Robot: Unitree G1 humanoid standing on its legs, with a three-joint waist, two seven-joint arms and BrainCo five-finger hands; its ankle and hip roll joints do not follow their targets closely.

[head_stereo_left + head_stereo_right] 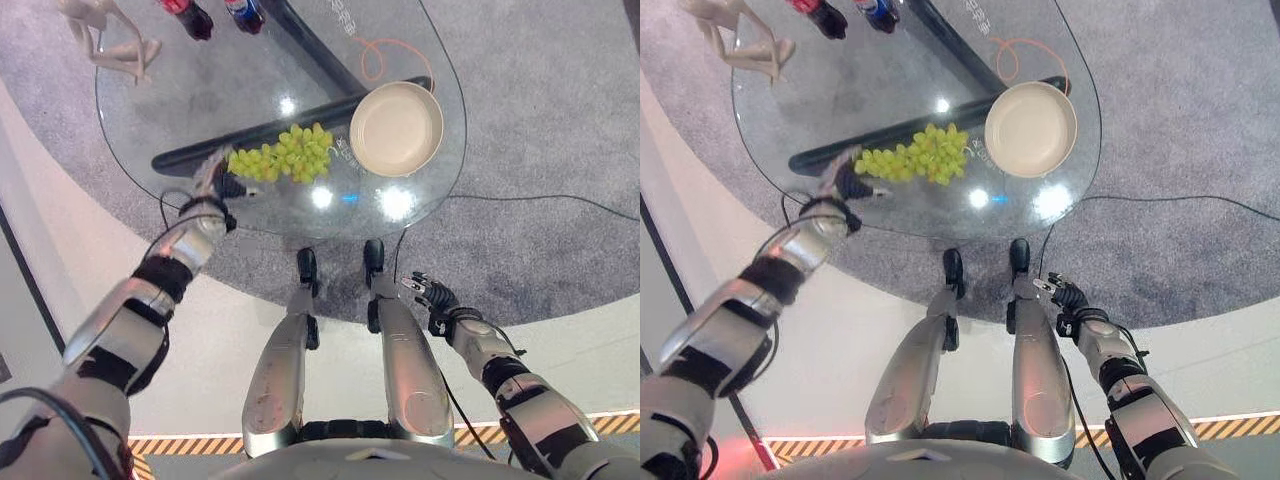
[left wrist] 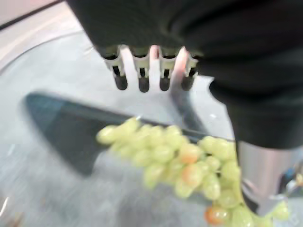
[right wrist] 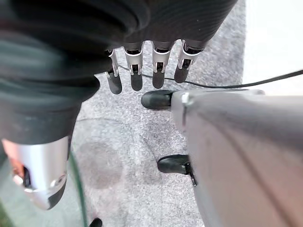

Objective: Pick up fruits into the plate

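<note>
Round glass surface (image 1: 180,90) over grey carpet (image 1: 560,130). On it I see the green grape bunch (image 1: 285,155) lying near the middle, just beside the empty cream plate (image 1: 396,128) on its right, not touching as far as I can tell. My left hand (image 1: 213,183) sits at the bunch's left end, fingers (image 2: 140,78) straight and released above the grapes, holding nothing. Right hand (image 1: 432,296) hangs low by the leg, well apart from the surface, fingers relaxed, empty. At the far edge: two bottles w/ dark contents (image 1: 210,15) and a pale figurine (image 1: 105,35).
</note>
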